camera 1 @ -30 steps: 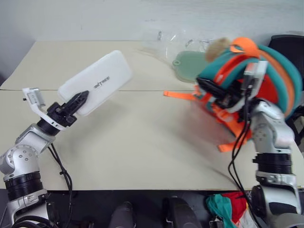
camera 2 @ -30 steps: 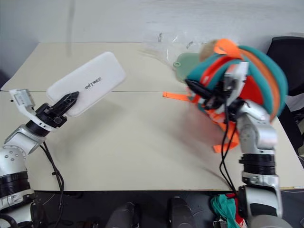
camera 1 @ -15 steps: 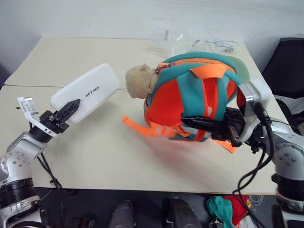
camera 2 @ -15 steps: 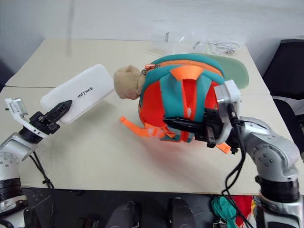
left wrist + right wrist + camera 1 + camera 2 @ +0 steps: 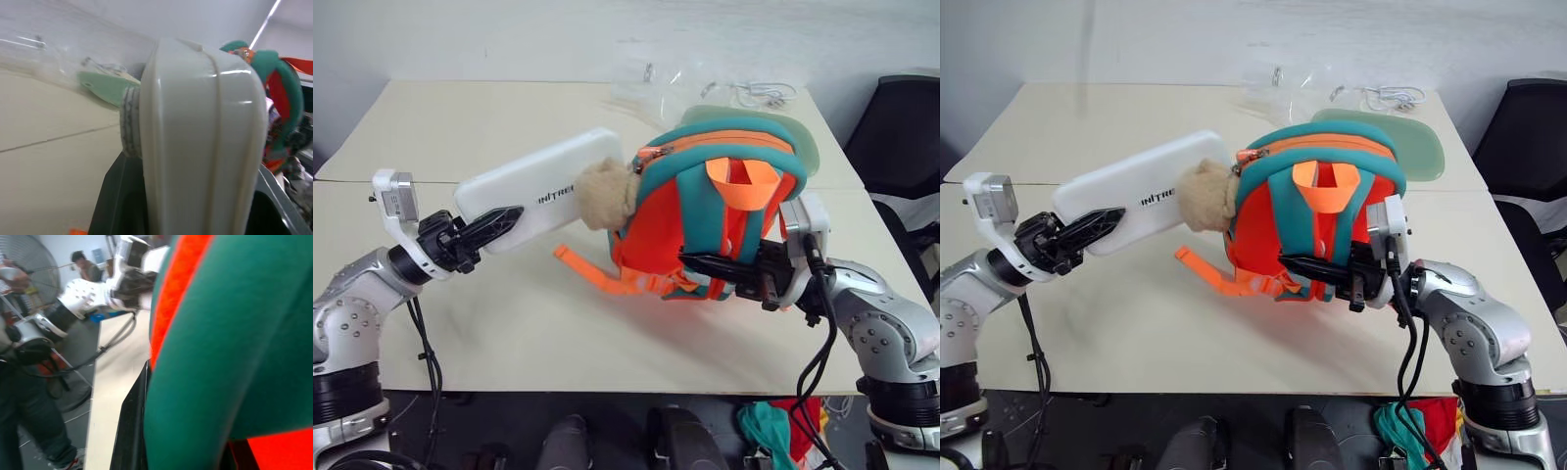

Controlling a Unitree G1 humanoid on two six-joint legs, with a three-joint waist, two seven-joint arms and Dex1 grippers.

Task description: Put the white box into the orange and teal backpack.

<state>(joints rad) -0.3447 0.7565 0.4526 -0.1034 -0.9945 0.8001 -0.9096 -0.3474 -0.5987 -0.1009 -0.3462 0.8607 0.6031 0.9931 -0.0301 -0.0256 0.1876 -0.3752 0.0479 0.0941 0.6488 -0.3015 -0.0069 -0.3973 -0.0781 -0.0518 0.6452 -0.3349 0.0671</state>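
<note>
Left gripper (image 5: 502,220) clamped white box (image 5: 540,187); long axis aimed at orange and teal backpack (image 5: 717,206), far end against plush bear (image 5: 605,195). Right gripper (image 5: 697,262) pinched backpack.

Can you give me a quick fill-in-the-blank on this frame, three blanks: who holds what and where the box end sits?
1. The left gripper is shut on the white ____.
2. The right gripper grips the orange and teal ____.
3. The far end of the white box meets the tan plush ____ at the backpack, near its zip.

Missing words: box; backpack; bear
</note>
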